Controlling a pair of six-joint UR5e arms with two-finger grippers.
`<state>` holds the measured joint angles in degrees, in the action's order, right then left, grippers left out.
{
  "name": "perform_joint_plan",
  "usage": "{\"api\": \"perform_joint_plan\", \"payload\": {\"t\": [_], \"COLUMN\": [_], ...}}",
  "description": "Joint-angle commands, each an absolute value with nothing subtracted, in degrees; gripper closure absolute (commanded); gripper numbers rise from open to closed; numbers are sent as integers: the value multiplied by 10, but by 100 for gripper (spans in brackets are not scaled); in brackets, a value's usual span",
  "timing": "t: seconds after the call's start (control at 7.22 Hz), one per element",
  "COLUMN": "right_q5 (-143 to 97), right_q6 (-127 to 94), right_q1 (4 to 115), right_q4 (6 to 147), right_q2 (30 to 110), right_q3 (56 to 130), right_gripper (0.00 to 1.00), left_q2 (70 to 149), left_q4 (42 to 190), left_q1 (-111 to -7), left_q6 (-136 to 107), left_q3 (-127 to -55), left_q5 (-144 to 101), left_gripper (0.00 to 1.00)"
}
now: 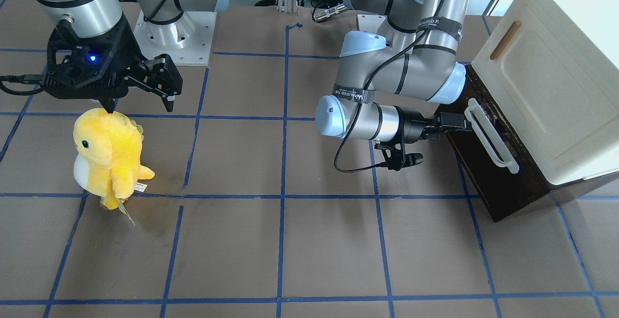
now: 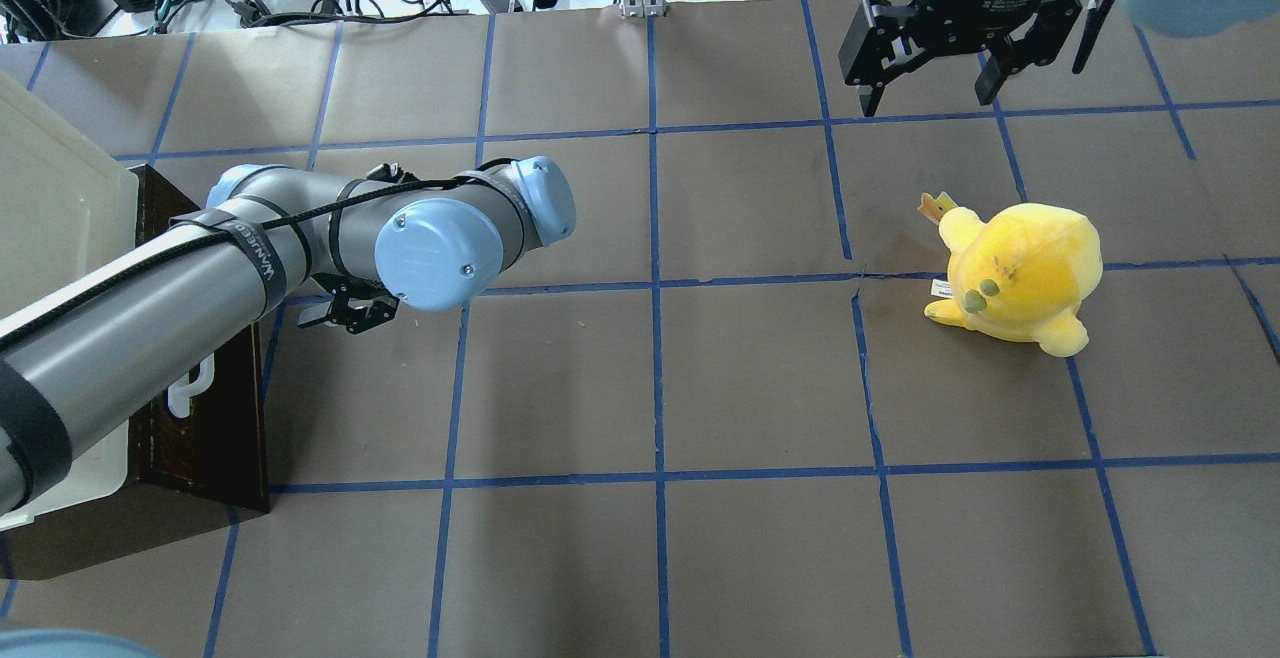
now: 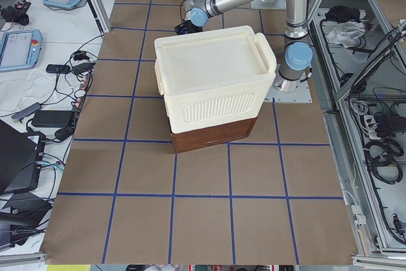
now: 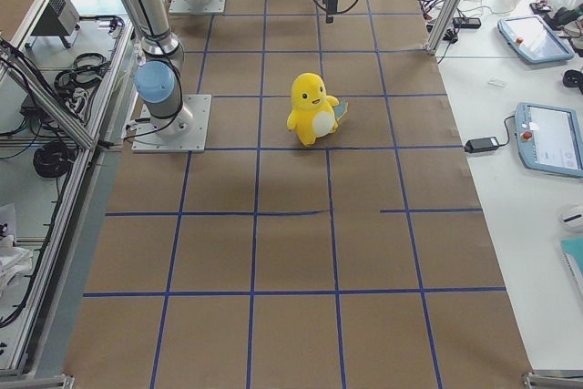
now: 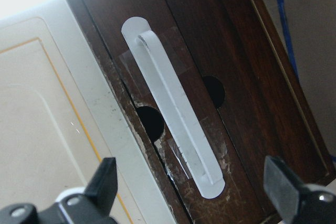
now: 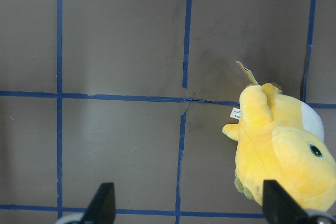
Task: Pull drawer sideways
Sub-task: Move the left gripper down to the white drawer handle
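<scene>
The drawer [image 1: 488, 182] has a dark brown wooden front and a long white bar handle [image 1: 491, 137]. It sits under a cream-white cabinet at the table's end on my left side. My left gripper [image 1: 457, 122] is level with the drawer front, at the far end of the handle. In the left wrist view the handle [image 5: 173, 119] runs between the two spread fingertips [image 5: 103, 182] without touching either, so the gripper is open. My right gripper [image 1: 167, 86] hangs open and empty above the table on the other side.
The cream-white cabinet [image 1: 556, 91] with a small brown wooden handle [image 1: 505, 40] sits on top of the drawer unit. A yellow plush toy [image 1: 109, 156] stands under my right gripper, and also shows in the right wrist view [image 6: 283, 145]. The brown table [image 1: 290, 240] has a blue tape grid.
</scene>
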<state>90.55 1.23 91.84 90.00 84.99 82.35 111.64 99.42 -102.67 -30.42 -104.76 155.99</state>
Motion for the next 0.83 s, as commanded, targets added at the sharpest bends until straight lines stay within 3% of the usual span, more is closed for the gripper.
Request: {"api": "perform_joint_plan", "payload": {"t": [0.0,0.69], "right_q5": [905,906], "right_q6": [12,12], "right_q1": [918,918], "right_q4": [900,900], "right_q2": [850,850], "right_q3": [824,824], "right_gripper": [0,0], "left_q2": [1139,1157], "left_q4": [997,1018], "left_q1": [-1000,-970], "left_q6": [-330,-364], "left_q3": [-1049,-1076], "left_q5": [1601,1630], "left_gripper": [0,0]}}
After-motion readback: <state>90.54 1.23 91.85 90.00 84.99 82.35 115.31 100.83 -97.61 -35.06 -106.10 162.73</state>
